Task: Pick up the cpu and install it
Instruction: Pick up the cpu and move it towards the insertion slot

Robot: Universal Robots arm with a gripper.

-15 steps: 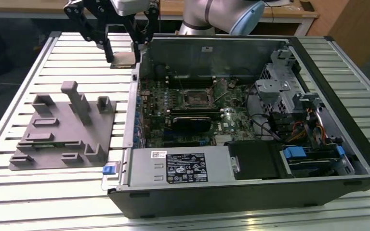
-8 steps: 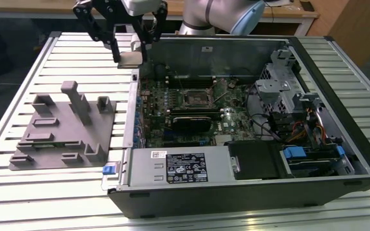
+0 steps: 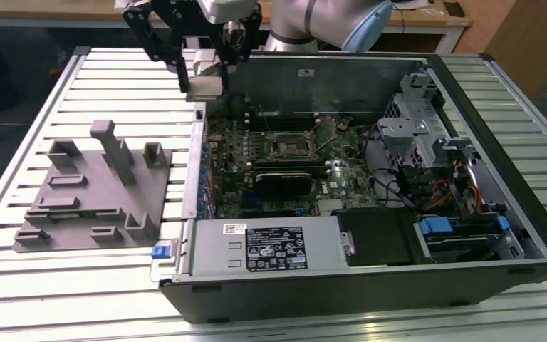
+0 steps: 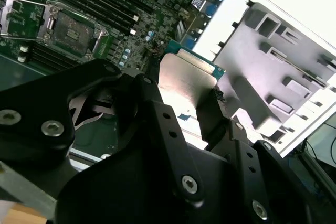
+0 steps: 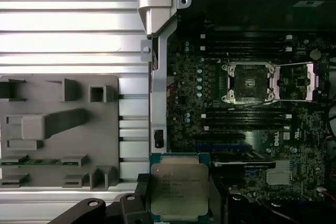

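Hung wrist-down over pc case (image 3: 369, 288) side wall w/ fingers (image 3: 182, 70) clamped on cpu (image 3: 204, 87), silver top toward wrist, well apart from open mobo socket (image 3: 290, 146)

Print on cpu (image 5: 178, 192), power-supply label (image 3: 275, 248): unreadable.

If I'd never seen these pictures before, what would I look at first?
Probably the shiny square cpu, pinched in the robot's black gripper and held up near the side wall of the big open computer case. Inside the case, the socket stands out, with its metal frame flipped open. Beside the case, on the exterior view's left, lies a grey tray full of slots.
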